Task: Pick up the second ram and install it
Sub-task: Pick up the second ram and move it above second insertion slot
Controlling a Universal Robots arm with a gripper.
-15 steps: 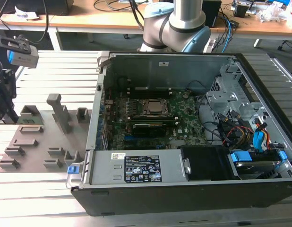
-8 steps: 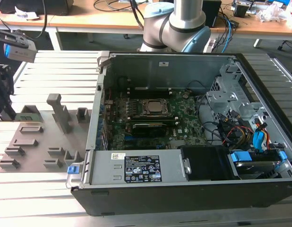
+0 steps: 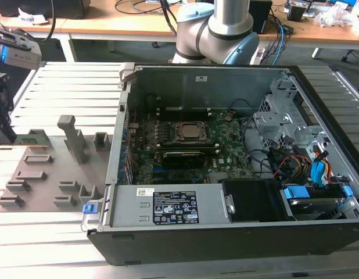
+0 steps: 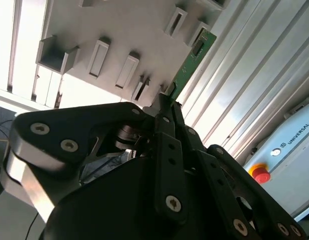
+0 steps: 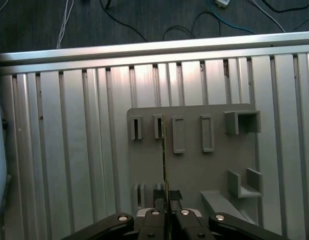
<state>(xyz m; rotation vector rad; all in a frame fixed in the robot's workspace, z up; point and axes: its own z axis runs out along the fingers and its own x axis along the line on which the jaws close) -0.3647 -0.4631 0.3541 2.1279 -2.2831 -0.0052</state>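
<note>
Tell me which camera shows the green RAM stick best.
The second wrist view: the second ram shows its flat green face, sticking out from the gripper shut on its end. The first wrist view shows it edge-on, a thin line. The exterior view shows it small at its far left, by the grey tray.

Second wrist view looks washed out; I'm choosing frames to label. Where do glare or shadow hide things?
Second wrist view: glare bleaches the holder tray and table slats; the second ram reads clearly green, the gripper is dark. First wrist view: even light, soft shadows on the tray. Exterior view: the computer case is dim inside, under its walls.
</note>
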